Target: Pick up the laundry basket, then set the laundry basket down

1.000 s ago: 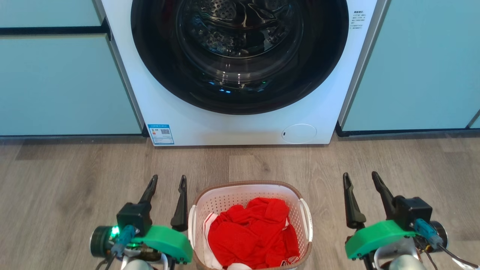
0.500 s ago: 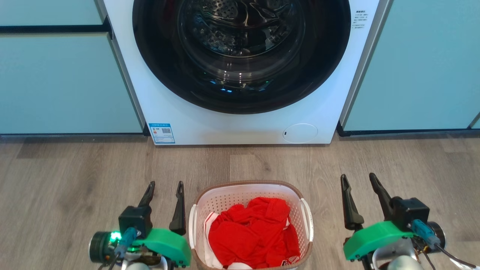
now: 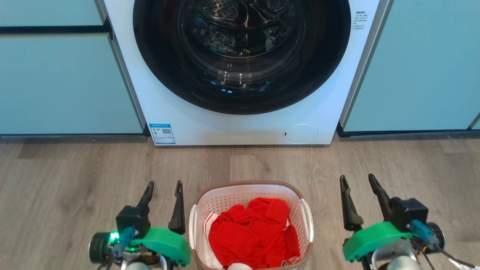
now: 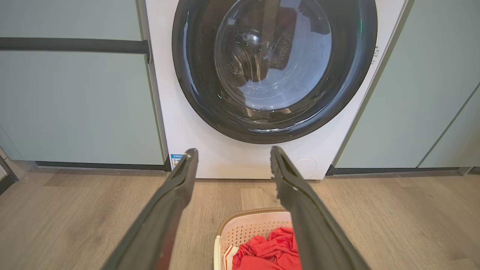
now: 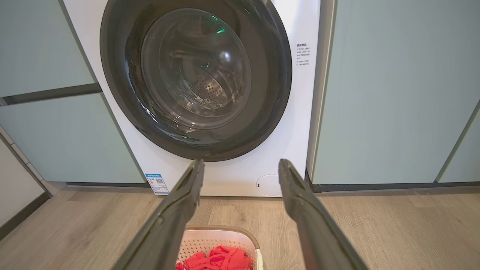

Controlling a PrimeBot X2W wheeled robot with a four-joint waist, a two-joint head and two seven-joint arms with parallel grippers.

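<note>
Left gripper [image 3: 165, 182] and right gripper [image 3: 356, 176], dark-fingered, spread empty, flank the lower-centre white perforated plastic laundry basket [image 3: 225, 198]; uneven handle grips could spill its red cloth [image 3: 251, 232].

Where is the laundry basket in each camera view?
Head view: laundry basket bottom centre, between left tool and right tool.
Left wrist view: laundry basket bottom edge, just right of centre.
Right wrist view: laundry basket bottom edge, just left of centre.
Shared landmark: white washing machine behind it in every view.
</note>
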